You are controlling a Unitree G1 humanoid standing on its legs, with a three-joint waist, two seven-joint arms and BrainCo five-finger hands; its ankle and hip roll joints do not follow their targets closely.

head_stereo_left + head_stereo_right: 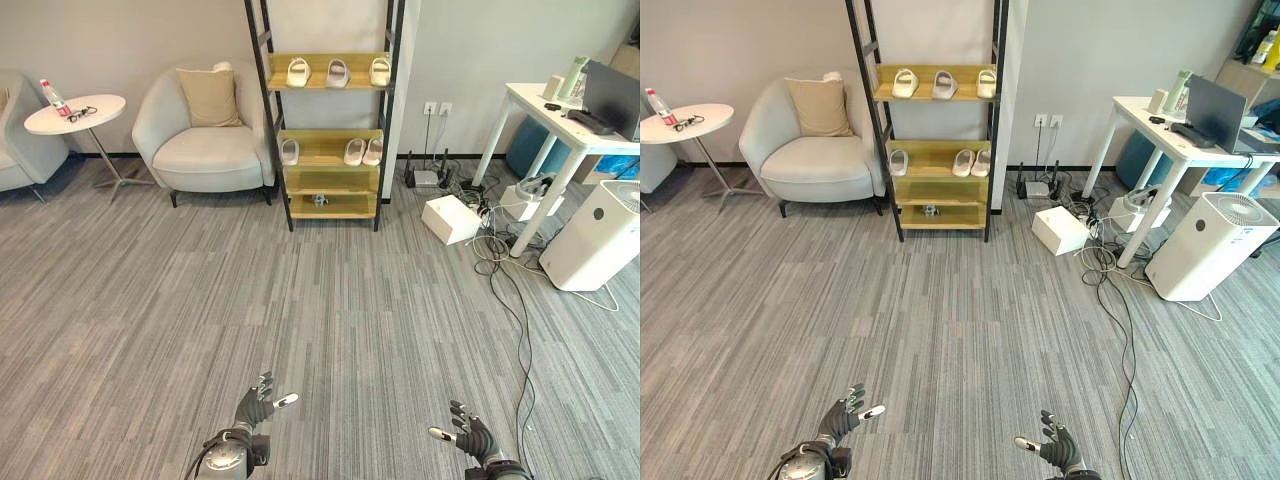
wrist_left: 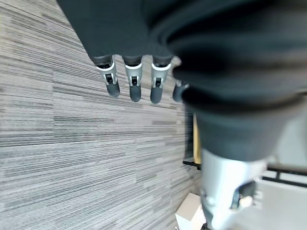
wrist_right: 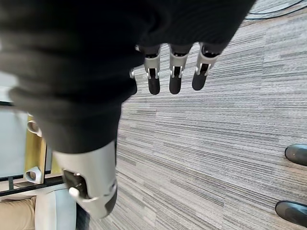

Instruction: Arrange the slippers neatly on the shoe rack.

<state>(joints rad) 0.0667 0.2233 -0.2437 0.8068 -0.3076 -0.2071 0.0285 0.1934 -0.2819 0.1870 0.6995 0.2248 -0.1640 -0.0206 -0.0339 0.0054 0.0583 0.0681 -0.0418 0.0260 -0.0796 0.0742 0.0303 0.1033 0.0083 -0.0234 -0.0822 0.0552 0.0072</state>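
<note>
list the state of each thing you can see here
left robot hand: open, empty, over the carpet
right robot hand: open, empty
top-shelf slippers: three, upright in a row
middle-shelf slippers: one apart on the left, two together
rack: upright
bottle: upright on the round table

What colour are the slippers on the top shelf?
The slippers are cream-white, clearest in the left eye view.
</note>
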